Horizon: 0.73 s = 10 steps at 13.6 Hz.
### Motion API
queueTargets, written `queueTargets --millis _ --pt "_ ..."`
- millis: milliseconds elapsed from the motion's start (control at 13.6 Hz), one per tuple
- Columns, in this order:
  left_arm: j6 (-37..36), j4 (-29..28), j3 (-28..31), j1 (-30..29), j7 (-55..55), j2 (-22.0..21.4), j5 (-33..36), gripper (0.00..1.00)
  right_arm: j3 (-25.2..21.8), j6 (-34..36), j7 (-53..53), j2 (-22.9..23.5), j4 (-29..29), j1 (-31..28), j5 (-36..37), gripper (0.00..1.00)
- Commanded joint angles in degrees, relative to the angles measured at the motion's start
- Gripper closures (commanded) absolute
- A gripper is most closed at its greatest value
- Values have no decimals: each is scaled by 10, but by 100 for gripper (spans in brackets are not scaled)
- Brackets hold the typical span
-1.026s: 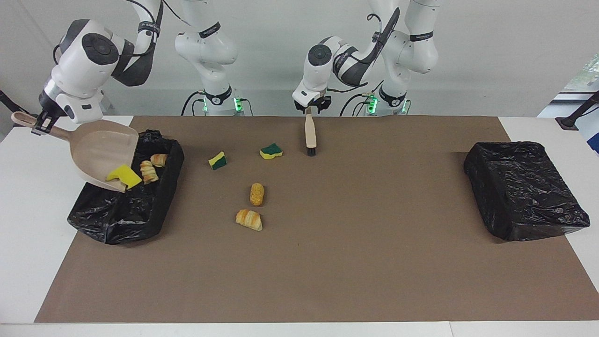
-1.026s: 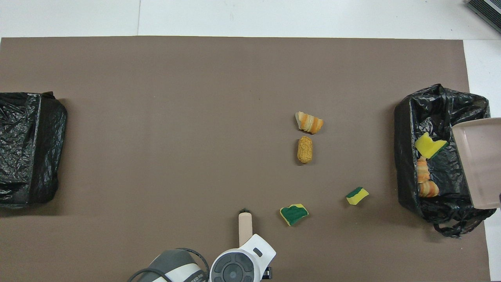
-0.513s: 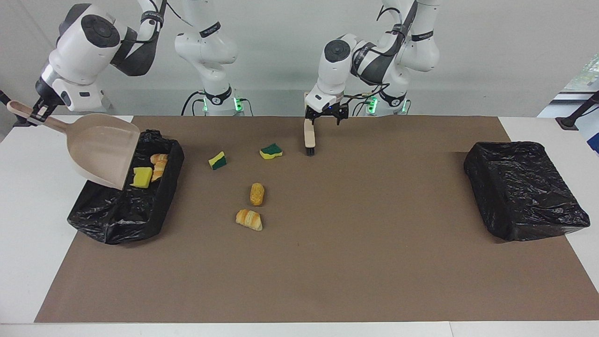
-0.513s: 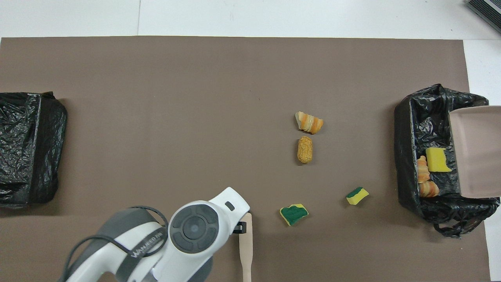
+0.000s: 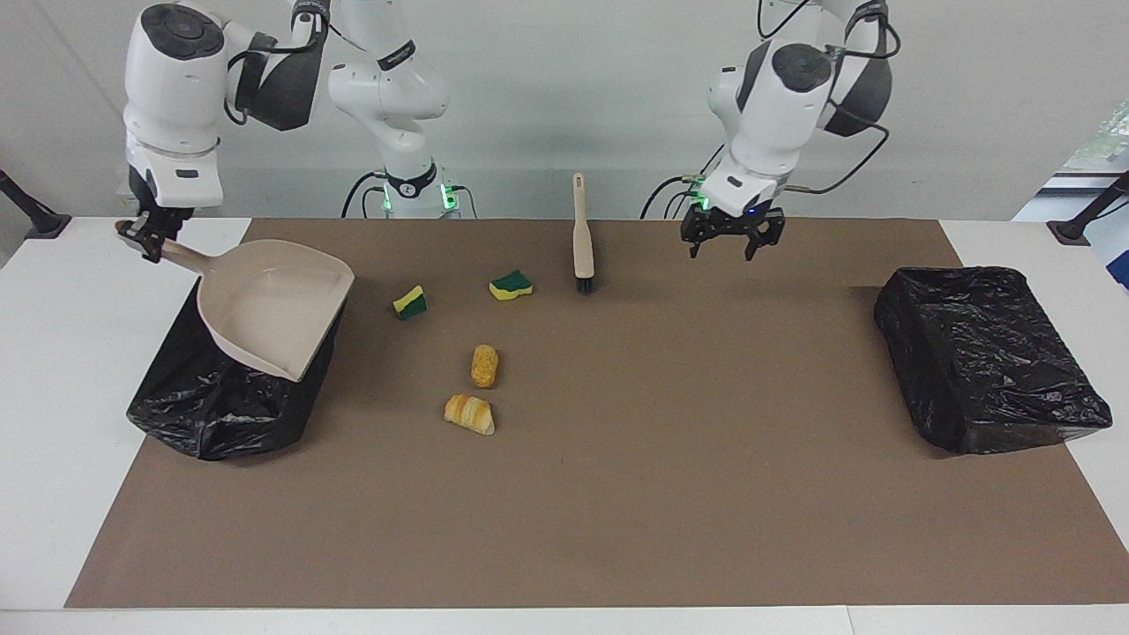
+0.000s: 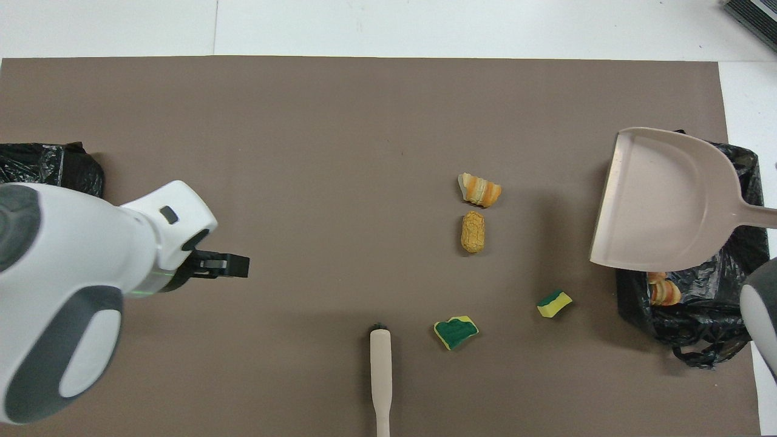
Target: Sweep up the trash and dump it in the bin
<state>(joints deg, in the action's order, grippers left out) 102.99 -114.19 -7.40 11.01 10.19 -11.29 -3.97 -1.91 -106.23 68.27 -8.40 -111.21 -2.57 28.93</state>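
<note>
Fingers of the right gripper [image 5: 150,236] pinch the handle of a beige dustpan [image 5: 272,316], holding it over the black-lined bin [image 5: 220,401] at the right arm's end of the table. Spread wide and empty, the left gripper [image 5: 729,238] hangs above the brown mat [image 5: 617,494]. Four scraps of trash lie on the mat (two sponge chunks [image 5: 410,302], two bread-like pieces [image 5: 470,414]); one more piece [image 6: 663,292] shows inside the bin. Beside the nearer sponge lies a brush [image 5: 582,238].

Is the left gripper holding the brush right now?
No, the brush stands alone on the mat while the left gripper hangs open, apart from it.
</note>
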Motion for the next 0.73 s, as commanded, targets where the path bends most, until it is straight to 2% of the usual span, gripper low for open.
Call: queueTargets --millis 0,220,513,660 --pt "-60 96 -9 -55 -49 14 10 0 2 38 -162 3 -5 61 -44 100" --pt "-123 176 -9 -95 -100 26 12 0 3 52 -294 16 -9 105 -110 100" --pt "-181 260 -9 -100 -102 71 32 0 3 45 -531 54 -9 175 -200 100" --pt "-195 280 -9 -100 -102 86 46 0 3 40 -637 75 -3 216 -247 100"
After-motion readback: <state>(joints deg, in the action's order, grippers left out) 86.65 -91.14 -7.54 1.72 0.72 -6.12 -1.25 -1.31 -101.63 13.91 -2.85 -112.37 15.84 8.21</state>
